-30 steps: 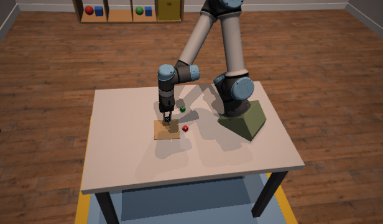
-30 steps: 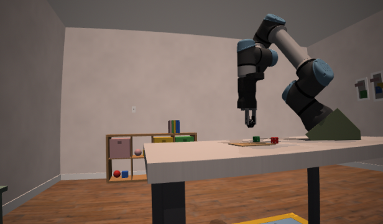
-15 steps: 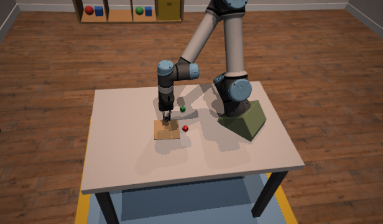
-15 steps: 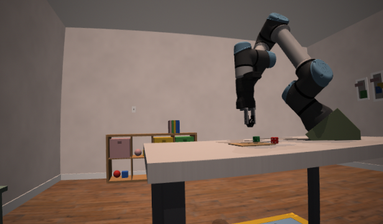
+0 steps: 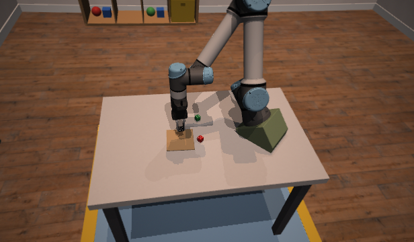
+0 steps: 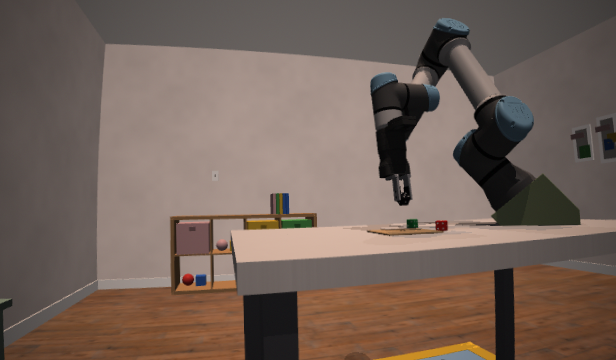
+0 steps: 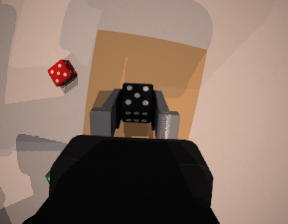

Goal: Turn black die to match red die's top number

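Observation:
My gripper point(image 5: 180, 128) is shut on the black die point(image 7: 138, 100) and holds it in the air above the far part of the tan mat point(image 5: 180, 140). In the wrist view the die sits between the two grey fingers, with white pips facing the camera. The side view shows the gripper point(image 6: 403, 197) well above the mat point(image 6: 403, 231). The red die point(image 5: 200, 138) lies on the table just right of the mat; it also shows in the wrist view point(image 7: 62, 72) and the side view point(image 6: 441, 225). The green die point(image 5: 197, 117) lies on the table behind the mat.
The arm's olive base point(image 5: 263, 129) stands at the right of the table. A shelf point(image 5: 140, 11) with balls and boxes stands on the floor far behind. The table edges are far from the dice.

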{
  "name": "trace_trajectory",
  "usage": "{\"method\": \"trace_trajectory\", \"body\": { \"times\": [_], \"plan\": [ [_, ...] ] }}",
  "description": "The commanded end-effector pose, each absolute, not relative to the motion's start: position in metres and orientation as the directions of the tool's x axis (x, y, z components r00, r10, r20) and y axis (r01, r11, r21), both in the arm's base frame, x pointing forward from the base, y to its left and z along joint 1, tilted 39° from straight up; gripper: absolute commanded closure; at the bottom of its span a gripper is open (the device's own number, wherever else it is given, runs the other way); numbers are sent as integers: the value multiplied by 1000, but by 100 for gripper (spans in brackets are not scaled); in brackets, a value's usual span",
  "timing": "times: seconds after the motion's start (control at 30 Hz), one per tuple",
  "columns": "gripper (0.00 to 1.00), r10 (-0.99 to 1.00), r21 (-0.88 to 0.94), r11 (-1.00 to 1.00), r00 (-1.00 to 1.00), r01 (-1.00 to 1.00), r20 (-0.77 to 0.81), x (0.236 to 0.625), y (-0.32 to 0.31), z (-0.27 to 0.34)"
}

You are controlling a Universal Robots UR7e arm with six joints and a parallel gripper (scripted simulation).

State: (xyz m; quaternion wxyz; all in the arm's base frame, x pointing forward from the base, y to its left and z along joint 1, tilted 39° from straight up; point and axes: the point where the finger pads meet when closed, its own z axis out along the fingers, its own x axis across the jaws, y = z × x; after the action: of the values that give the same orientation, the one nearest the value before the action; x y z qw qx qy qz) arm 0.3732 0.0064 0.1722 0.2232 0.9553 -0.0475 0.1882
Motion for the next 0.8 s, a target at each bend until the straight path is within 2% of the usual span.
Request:
{"method": "trace_trajectory", "body": {
  "times": [0.0, 0.77],
  "plan": [
    [51, -7, 354, -923, 925, -152, 379, 373, 5, 172],
    [51, 0, 261, -959, 918, -112, 396, 374, 5, 177]
  ]
}}
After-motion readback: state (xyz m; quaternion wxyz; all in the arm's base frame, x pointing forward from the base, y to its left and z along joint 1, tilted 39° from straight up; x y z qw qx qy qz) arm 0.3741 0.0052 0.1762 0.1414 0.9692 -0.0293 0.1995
